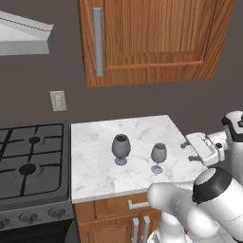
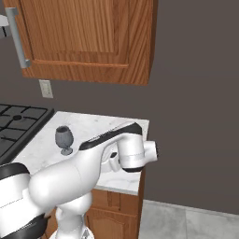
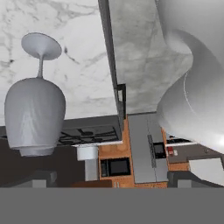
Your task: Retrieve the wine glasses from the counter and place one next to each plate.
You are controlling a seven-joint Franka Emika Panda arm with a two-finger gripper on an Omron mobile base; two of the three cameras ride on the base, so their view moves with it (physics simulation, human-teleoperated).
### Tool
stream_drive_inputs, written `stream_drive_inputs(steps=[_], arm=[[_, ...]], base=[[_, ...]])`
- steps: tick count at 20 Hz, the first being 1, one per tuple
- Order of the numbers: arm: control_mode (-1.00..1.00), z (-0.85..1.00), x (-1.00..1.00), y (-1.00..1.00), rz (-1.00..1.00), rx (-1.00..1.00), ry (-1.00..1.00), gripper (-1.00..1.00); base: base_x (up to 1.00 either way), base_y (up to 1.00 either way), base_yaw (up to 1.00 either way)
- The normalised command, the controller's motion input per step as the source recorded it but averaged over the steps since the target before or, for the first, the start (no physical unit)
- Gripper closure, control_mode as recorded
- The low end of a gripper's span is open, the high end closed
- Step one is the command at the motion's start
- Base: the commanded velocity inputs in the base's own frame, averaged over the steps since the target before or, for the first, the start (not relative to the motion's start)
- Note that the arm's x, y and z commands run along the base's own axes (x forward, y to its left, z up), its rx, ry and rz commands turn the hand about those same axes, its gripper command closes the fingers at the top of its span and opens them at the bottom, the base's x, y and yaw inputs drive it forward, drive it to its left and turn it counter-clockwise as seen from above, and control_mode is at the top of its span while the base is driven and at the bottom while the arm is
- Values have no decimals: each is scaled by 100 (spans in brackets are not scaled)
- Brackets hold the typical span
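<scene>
Both wine glasses stand upright on the marble surface point(image 1: 95, 142), so no delivery has begun as far as these pictures show. In the left base view the wider glass point(image 1: 120, 148) sits near the middle of the slab, and the slimmer glass point(image 1: 158, 157) stands just beside it at about 4 o'clock, the two apart and not touching. The stove point(image 1: 31, 161) adjoins the surface at 9 o'clock, and a wooden cabinet point(image 1: 152, 38) hangs on the wall at 12 o'clock. The gripper point(image 1: 186, 152) hovers off the slab's 3 o'clock edge, near the slimmer glass but clear of it; its jaws stand spread wide and hold nothing. In the right base view the wider glass point(image 2: 64, 138) shows at 9 o'clock of the arm, whose bulk covers the rest of that part of the slab. The hand view is rolled over, so the slimmer glass point(image 3: 35, 109) appears inverted at 9 o'clock, foot toward the top, off to one side rather than centred ahead of the hand. By my reckoning the task is at its opening step, the reach for a first glass. Still left: closing on a stem or bowl, lifting, carrying it to a plate, setting it down, then repeating with the other glass.
</scene>
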Motion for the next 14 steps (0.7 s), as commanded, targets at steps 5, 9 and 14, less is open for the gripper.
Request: stream_drive_inputs(steps=[5,9,14], arm=[[-100,-19,15,3,0,4,0,-100],[-100,-19,11,0,0,4,0,-100],[-100,-8,11,0,0,1,0,-100]], base=[[0,0,0],[0,0,0],[0,0,0]])
